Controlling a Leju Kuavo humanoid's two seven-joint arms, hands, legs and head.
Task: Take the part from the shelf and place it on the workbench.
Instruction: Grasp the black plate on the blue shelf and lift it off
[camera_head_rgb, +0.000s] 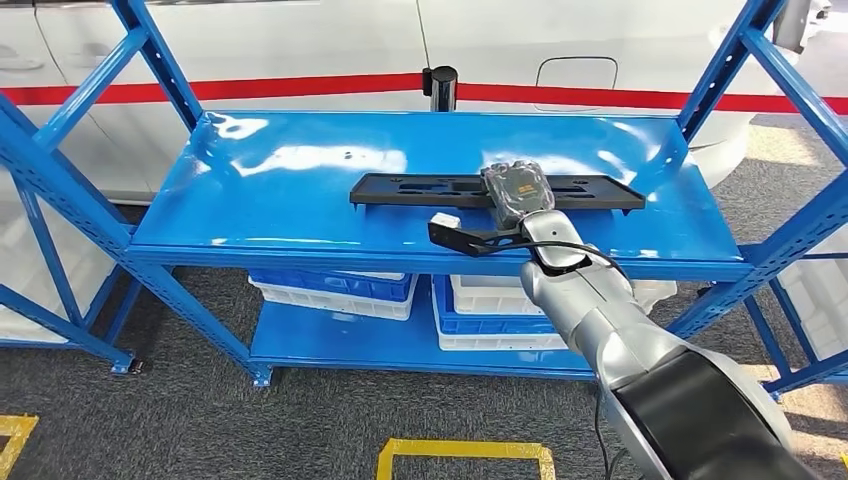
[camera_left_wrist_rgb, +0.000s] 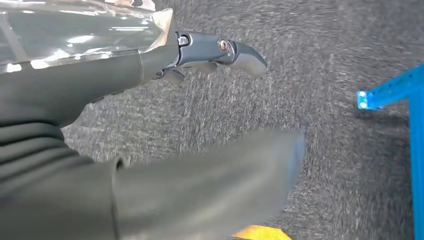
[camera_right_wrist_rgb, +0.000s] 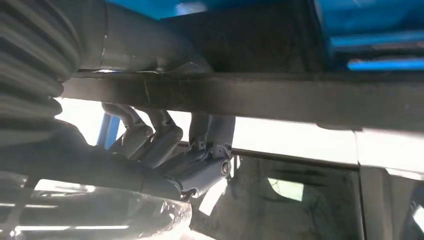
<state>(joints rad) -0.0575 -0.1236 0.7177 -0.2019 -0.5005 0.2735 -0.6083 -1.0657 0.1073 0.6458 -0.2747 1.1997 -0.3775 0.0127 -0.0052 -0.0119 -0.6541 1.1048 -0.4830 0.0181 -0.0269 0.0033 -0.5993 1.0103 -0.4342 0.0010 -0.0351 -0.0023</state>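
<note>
1. A blue steel shelf rack (camera_head_rgb: 300, 180) stands on grey carpet, with a white car body and a red barrier belt behind it; yellow floor markings (camera_head_rgb: 465, 455) lie in front.
2. In the right wrist view, the right hand's fingers (camera_right_wrist_rgb: 165, 137) curl around the far edge of the long black plastic part (camera_right_wrist_rgb: 280, 97), with the thumb on the opposite side, so the part is clasped between them.
3. In the head view, the right hand (camera_head_rgb: 517, 192) sits over the middle of the part (camera_head_rgb: 420, 189), which lies lengthwise on the glossy top shelf, toward its right half and near the front edge. Whether the part has lifted off the shelf, I cannot tell.
4. The silver right arm (camera_head_rgb: 600, 320) reaches up from the lower right.
5. The left hand (camera_left_wrist_rgb: 220, 52) hangs above the carpet with its fingers apart and nothing in them.
6. White and blue bins (camera_head_rgb: 335, 290) sit stacked on the lower shelf.
</note>
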